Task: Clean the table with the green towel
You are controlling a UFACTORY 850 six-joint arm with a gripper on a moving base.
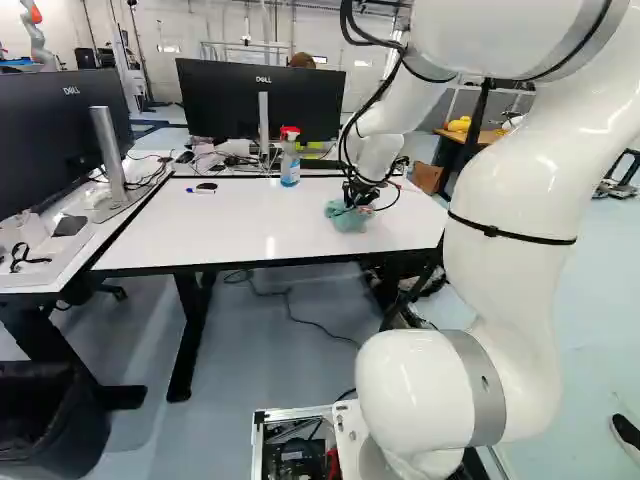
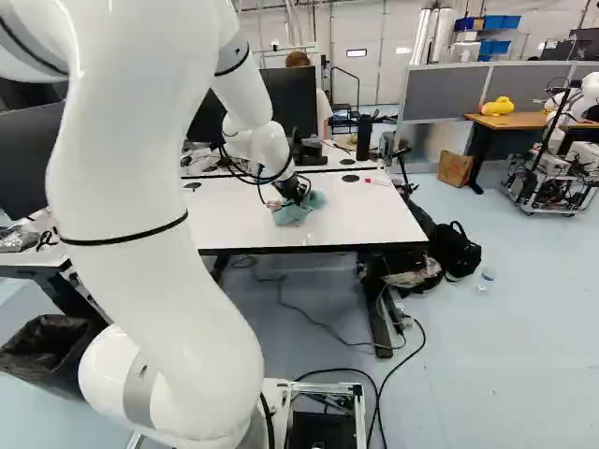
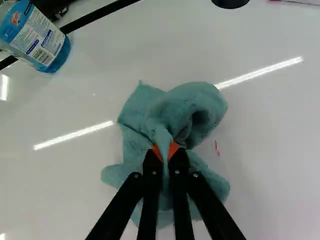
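Pale blue floor (image 2: 524, 355); grey partition (image 2: 445, 89); white wall (image 2: 398, 28) beyond.

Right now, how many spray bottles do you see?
1: the spray bottle, standing near the far edge of the white table, beyond the towel. Another could be hidden behind the arm.

I count one green towel (image 3: 140, 115), one spray bottle (image 1: 290, 165) and one black gripper (image 1: 357, 198), which has two fingers (image 3: 151, 165) and two orange pads (image 3: 173, 149). Of the large black monitors (image 1: 255, 100) near the white table (image 1: 240, 230), there are two. In this table there are also two round black cable-hole covers (image 2: 350, 178) (I count here only the nearer table). Further, there is one blue marker pen (image 1: 200, 191), one black waste bin (image 1: 55, 420), one black bag (image 2: 454, 253), one cardboard box (image 2: 456, 168), one yellow duck (image 2: 497, 107) and one small plastic bottle (image 2: 486, 279).
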